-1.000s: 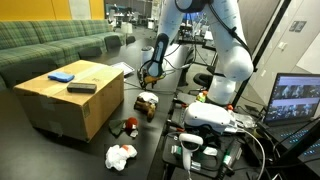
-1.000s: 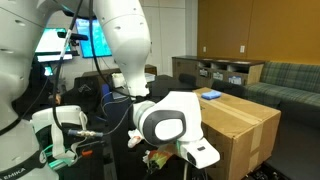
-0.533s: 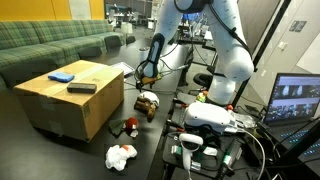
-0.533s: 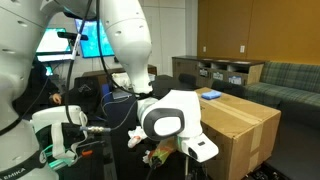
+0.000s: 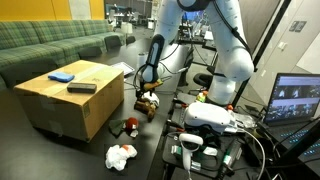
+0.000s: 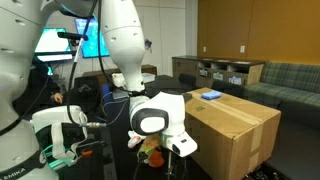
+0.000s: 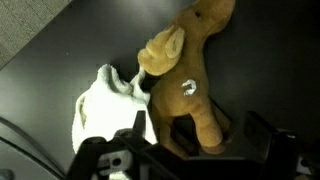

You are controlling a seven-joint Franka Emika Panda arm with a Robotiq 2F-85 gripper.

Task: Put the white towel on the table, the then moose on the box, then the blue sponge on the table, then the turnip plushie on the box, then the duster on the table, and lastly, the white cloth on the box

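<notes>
The brown moose (image 7: 185, 75) lies on the dark table (image 7: 270, 60), against a crumpled white cloth (image 7: 105, 100). My gripper (image 7: 200, 135) is open just above it, one finger on each side of the moose's lower body. In an exterior view the gripper (image 5: 147, 90) hangs low over the moose (image 5: 147, 105), beside the tan box (image 5: 70, 105). The blue sponge (image 5: 62, 75) and the dark duster (image 5: 81, 88) lie on the box top. On the table in front of the box are the red turnip plushie (image 5: 128, 126) and a white towel (image 5: 121, 156).
A green sofa (image 5: 50, 45) stands behind the box. Robot base hardware, cables and a laptop (image 5: 295, 100) crowd the side opposite the box. In an exterior view the wrist (image 6: 155, 115) hides most of the spot beneath it, next to the box (image 6: 235, 125).
The gripper has opened wide and come down toward the moose. The objects have not moved.
</notes>
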